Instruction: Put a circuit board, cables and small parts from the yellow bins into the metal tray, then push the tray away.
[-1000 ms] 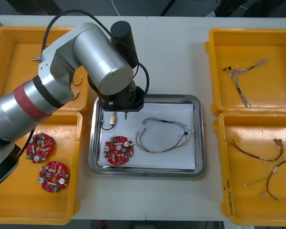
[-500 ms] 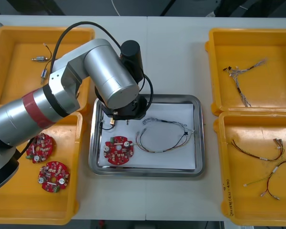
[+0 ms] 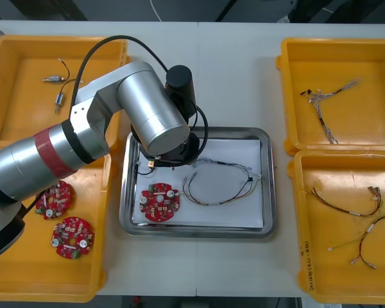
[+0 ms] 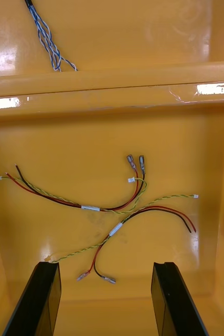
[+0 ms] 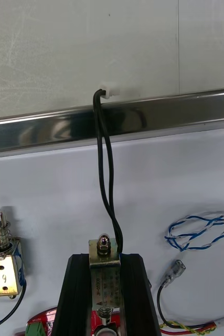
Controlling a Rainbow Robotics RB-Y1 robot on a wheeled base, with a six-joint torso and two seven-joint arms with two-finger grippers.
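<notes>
Over the metal tray (image 3: 267, 192), left gripper (image 5: 105, 258) has edged farther in, clenching a small metal part (image 5: 103, 245), so release seems next; right gripper (image 4: 105, 265) idles unclenched, right of it.

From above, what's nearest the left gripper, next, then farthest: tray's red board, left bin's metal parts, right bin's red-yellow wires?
1. Circuit board, in the tray, by the left gripper.
2. Small metal parts, far left bin.
3. Red and yellow cables, near right bin.

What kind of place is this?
Probably an electronics assembly bench: yellow plastic bins hold cables and round red circuit boards; the left gripper holds a small metal part over the shiny metal tray; the right gripper hangs above a bin.
</notes>
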